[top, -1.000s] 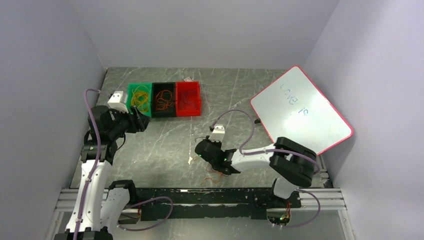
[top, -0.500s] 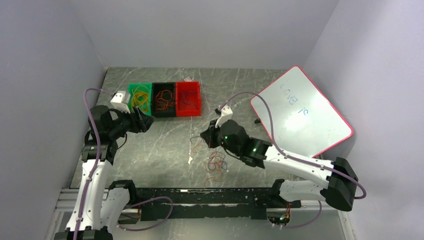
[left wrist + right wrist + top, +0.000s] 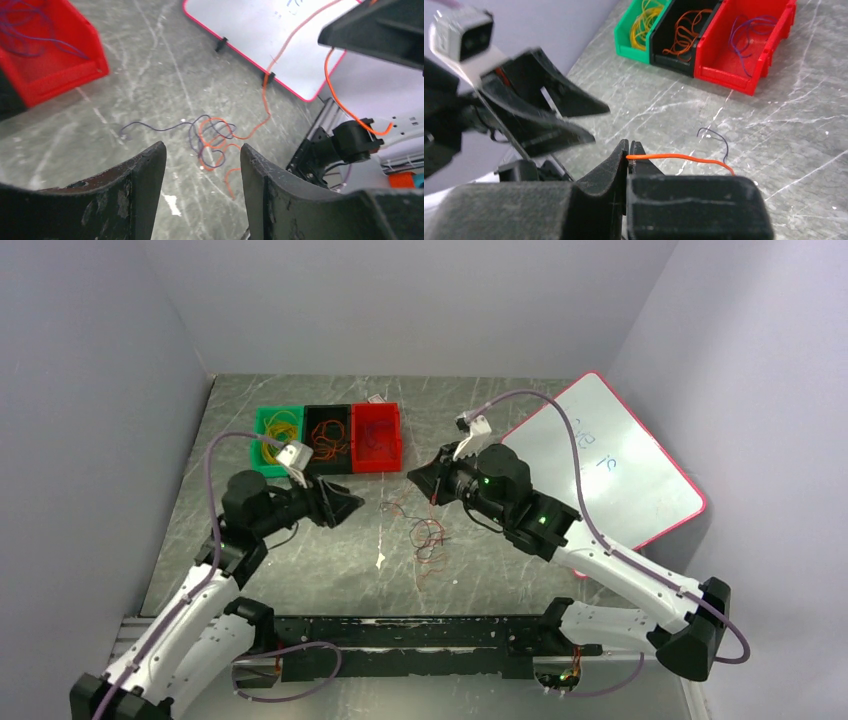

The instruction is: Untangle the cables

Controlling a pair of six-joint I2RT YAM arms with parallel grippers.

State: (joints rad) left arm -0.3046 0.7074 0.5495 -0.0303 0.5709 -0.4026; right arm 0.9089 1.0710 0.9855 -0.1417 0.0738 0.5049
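A tangle of orange and dark cables [image 3: 428, 540] lies on the grey marble table, near the middle. My right gripper [image 3: 415, 478] hangs above it, shut on the end of one orange cable [image 3: 674, 157]. That cable [image 3: 267, 95] runs down from the grip to the tangle [image 3: 212, 140]. The right gripper's tips [image 3: 629, 150] meet with the cable pinched between them. My left gripper [image 3: 355, 505] is open with nothing in it, left of the tangle and pointing toward it. In the left wrist view, the left gripper [image 3: 202, 150] frames the tangle. One dark cable end [image 3: 719, 137] lies loose on the table.
Three bins stand at the back left: a green bin [image 3: 258, 420] with yellow cables, a black bin [image 3: 327, 410] with orange ones, and a red bin [image 3: 376, 465] with dark ones. A pink-edged whiteboard [image 3: 610, 465] lies at the right.
My right gripper has risen from the tangle, shut on the orange cable and stretching it out. The left arm has swung right, from the bins toward the tangle.
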